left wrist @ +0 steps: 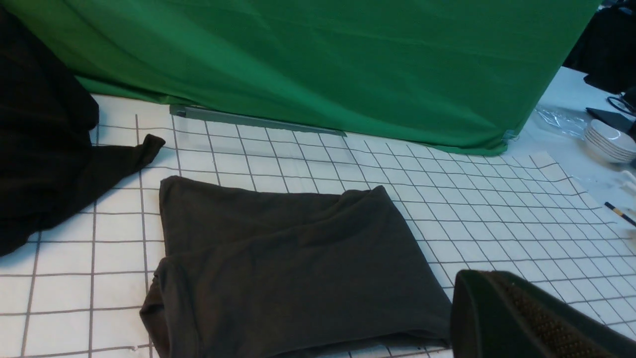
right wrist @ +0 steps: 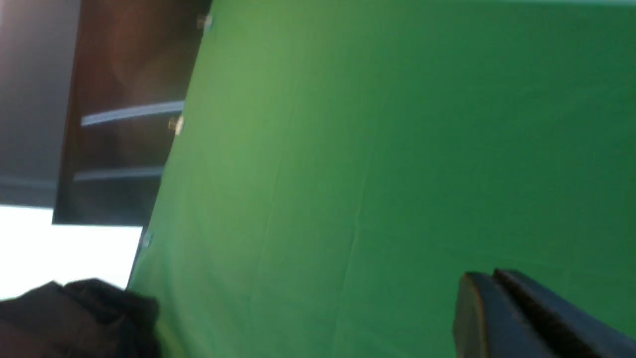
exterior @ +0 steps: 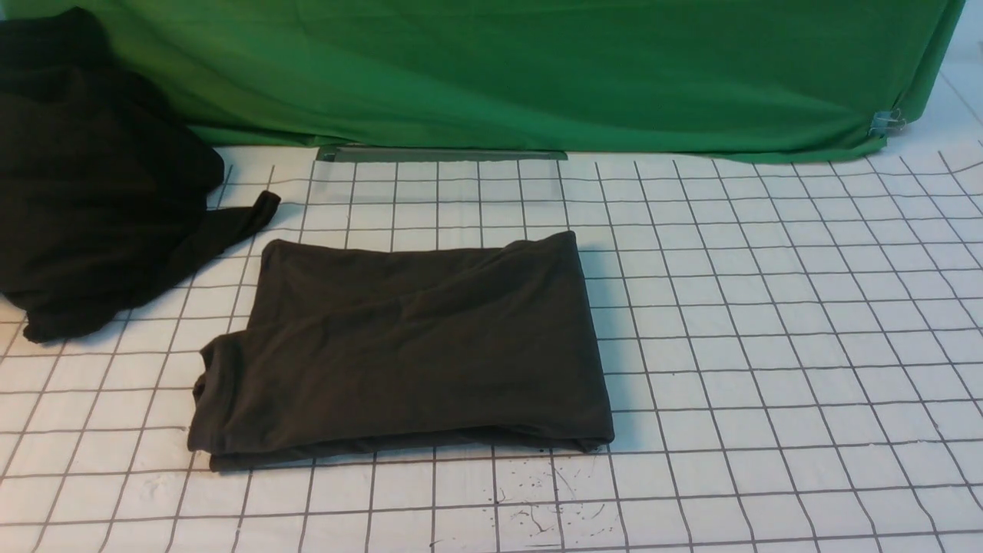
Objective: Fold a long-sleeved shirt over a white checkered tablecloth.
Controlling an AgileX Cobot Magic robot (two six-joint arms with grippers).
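The long-sleeved shirt (exterior: 407, 346) lies folded into a flat dark brown-black rectangle on the white checkered tablecloth (exterior: 768, 346). Its logo and neck label are hidden inside the fold. In the left wrist view the shirt (left wrist: 288, 268) lies just beside my left gripper (left wrist: 489, 278), which is shut with nothing between its fingers and hangs above the tablecloth (left wrist: 497, 219). My right gripper (right wrist: 489, 278) is shut and empty too, raised and facing the green fabric (right wrist: 397, 149). Neither gripper shows in the front view.
A blacker lumpy mass of cloth (exterior: 92, 177) lies at the far left, one end reaching toward the shirt. Green fabric (exterior: 537, 69) hangs along the back, with a grey bar (exterior: 441, 153) at its foot. Stacked white dishes (left wrist: 608, 141) sit off the tablecloth at the right.
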